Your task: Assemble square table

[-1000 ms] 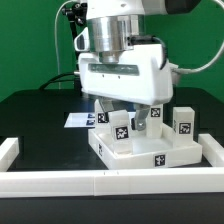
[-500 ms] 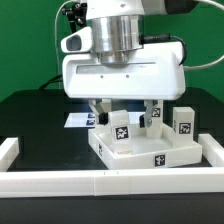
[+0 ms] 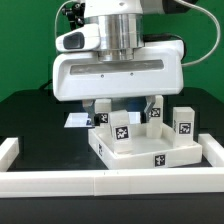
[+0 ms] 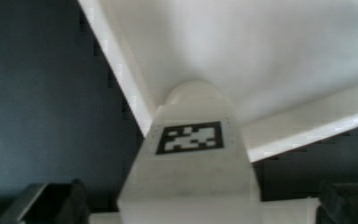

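Gripper (image 3: 124, 103) jaws stand wide apart, nothing gripped between them yet; fingertips hang on either side of the upright leg (image 3: 122, 127) standing on the square tabletop (image 3: 150, 152). From the wrist view I see that leg (image 4: 194, 150) directly below, tagged face up toward the camera, with one finger (image 4: 43, 202) showing on either side of it. Leg's long axis runs vertical, in line with my approach, so I judge the open fingers already bracket it. Tabletop lies toward the exterior view's right, near the front rail (image 3: 100, 181). Other legs (image 3: 183, 122) stand at its other three corners. Marker board (image 3: 76, 120) lies far left, apart
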`<state>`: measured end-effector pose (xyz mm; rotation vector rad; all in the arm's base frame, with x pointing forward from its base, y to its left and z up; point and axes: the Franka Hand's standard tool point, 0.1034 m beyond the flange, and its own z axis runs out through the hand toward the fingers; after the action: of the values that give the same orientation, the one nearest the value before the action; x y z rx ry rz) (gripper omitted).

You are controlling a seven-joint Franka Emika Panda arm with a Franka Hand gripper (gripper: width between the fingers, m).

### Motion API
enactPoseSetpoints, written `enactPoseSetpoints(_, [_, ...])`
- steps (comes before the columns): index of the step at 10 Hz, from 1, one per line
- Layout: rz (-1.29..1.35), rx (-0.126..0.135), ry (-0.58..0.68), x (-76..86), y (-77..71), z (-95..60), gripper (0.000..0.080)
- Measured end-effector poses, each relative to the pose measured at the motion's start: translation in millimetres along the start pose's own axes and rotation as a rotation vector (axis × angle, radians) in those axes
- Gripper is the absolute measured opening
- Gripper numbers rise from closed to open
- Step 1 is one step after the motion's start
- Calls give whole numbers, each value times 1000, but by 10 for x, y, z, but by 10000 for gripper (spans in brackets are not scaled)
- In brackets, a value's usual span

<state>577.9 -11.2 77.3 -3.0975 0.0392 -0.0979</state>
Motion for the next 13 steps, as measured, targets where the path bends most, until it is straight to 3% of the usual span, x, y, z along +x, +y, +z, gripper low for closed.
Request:
enactPoseSetpoints(1, [-30,-5,-1,-1,13,1,649])
enactPoseSetpoints(3, [-29,-6,-2,-2,21,2,373])
enactPoseSetpoints(4, [-29,-6,-2,-3,21,3,373])
enactPoseSetpoints(5, [-20,-6,-2,-3,26,4,290])
enactPoseSetpoints(8, [57,-6,-3,-5,28,8,290])
enactPoseSetpoints(13, [649,-6,-9,-16,22,33,290])
